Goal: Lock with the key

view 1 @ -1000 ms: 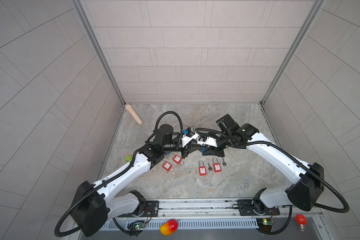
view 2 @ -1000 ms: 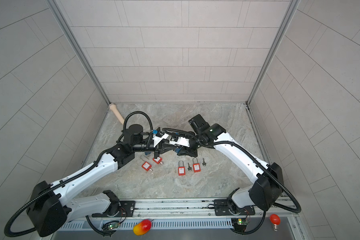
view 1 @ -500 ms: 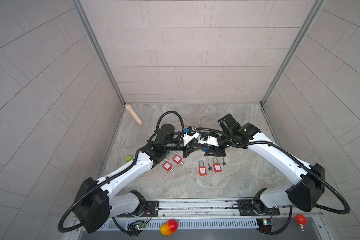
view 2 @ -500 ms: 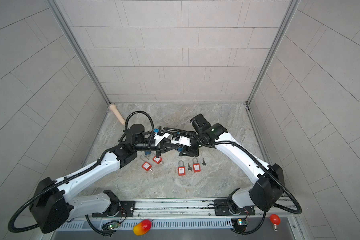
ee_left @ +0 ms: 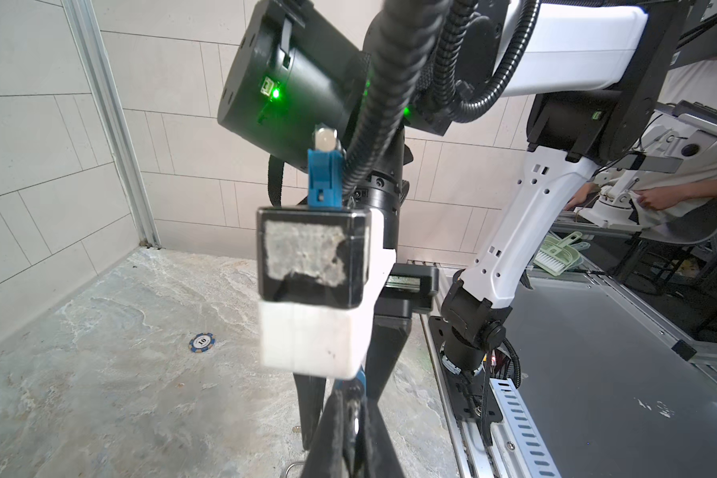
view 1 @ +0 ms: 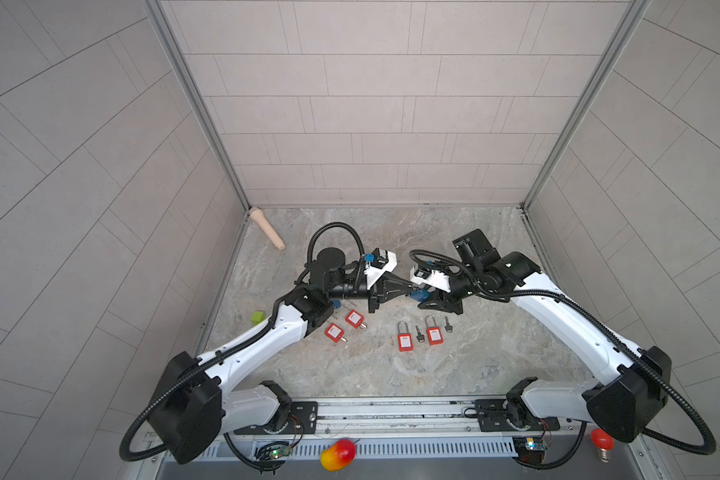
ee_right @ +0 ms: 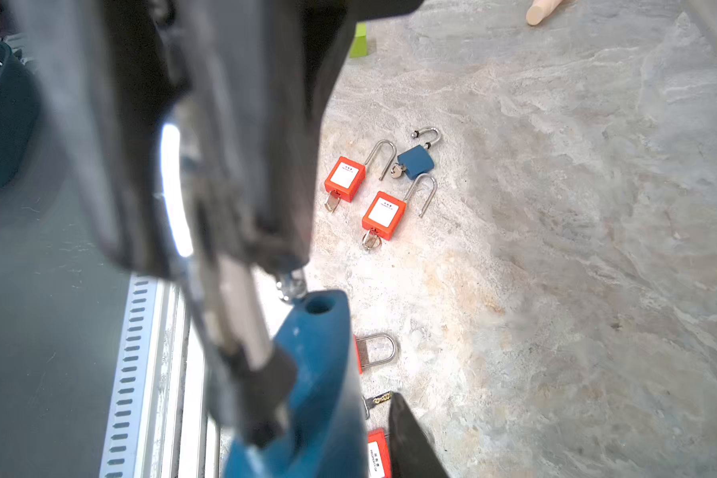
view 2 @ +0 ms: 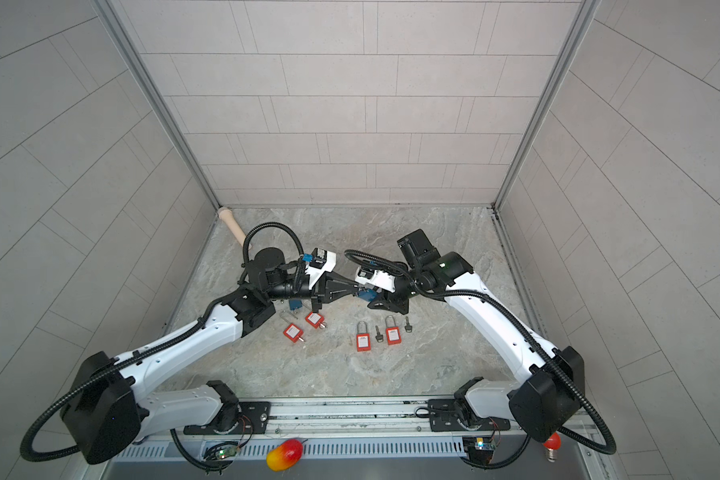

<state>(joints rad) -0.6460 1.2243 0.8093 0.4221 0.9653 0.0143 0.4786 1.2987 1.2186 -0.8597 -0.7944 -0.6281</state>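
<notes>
Left gripper (view 1: 408,286) clenched on the shackle (ee_right: 241,314) of the blue lock (view 1: 419,296), held in mid-air above the table (view 1: 350,374) as I watch; right gripper (view 1: 430,302) flanks the lock's body, its grip I cannot tell. Since a second ago the right gripper has edged back toward its own side. Red locks (view 1: 405,341) and keys (view 1: 420,332) lie unmoved.

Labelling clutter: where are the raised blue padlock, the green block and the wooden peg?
raised blue padlock (view 1: 419,296), in a top view, blue body.
green block (view 1: 257,318), in a top view, upper face.
wooden peg (view 1: 268,231), in a top view, mid-shaft.
</notes>
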